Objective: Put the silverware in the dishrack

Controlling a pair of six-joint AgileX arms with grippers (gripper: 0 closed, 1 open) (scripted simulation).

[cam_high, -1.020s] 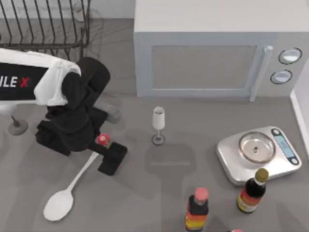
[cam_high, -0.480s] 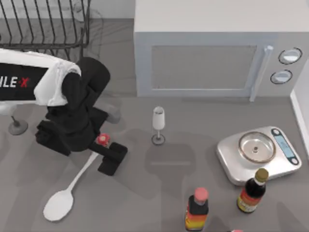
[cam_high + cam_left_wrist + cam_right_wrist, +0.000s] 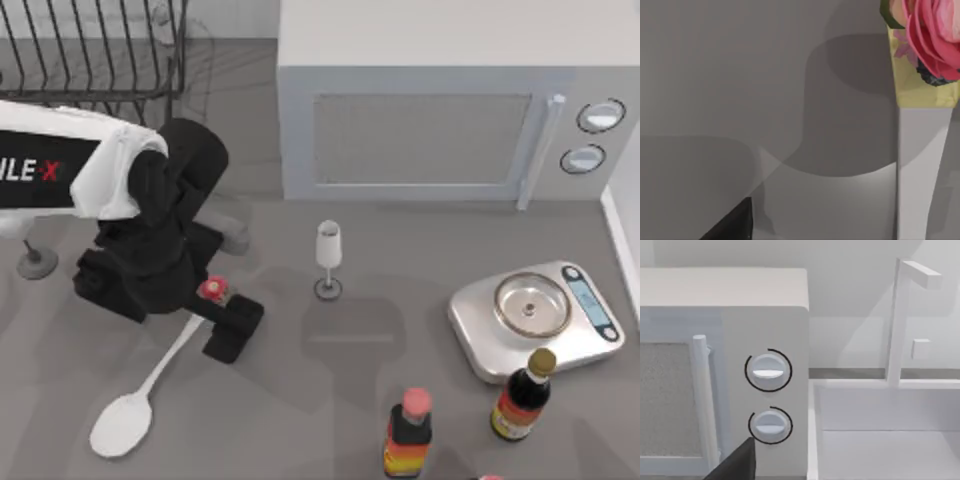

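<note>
The silverware (image 3: 150, 385) is a long white spoon lying flat at the table's front left, its bowl toward the front and its red-pink knob (image 3: 212, 290) toward the back. My left gripper (image 3: 190, 305) is down over the knob end and open, with one black finger (image 3: 233, 325) to the right of the handle. The left wrist view shows the white handle (image 3: 920, 170), the pink and yellow knob (image 3: 932, 35) and one fingertip (image 3: 732, 225) well apart from the handle. The dishrack (image 3: 100, 50), of black wire, stands at the back left behind the arm. My right gripper's fingertip (image 3: 735, 465) faces the microwave's dials.
A small clear wine glass (image 3: 328, 258) stands just right of the left gripper. The white microwave (image 3: 420, 130) fills the back. A silver scale (image 3: 535, 320) and two bottles (image 3: 408, 430) (image 3: 522, 395) sit at the front right. Another glass's foot (image 3: 37, 262) is at the far left.
My left arm has shifted only very slightly over the knob end. The spoon lies where it was.
</note>
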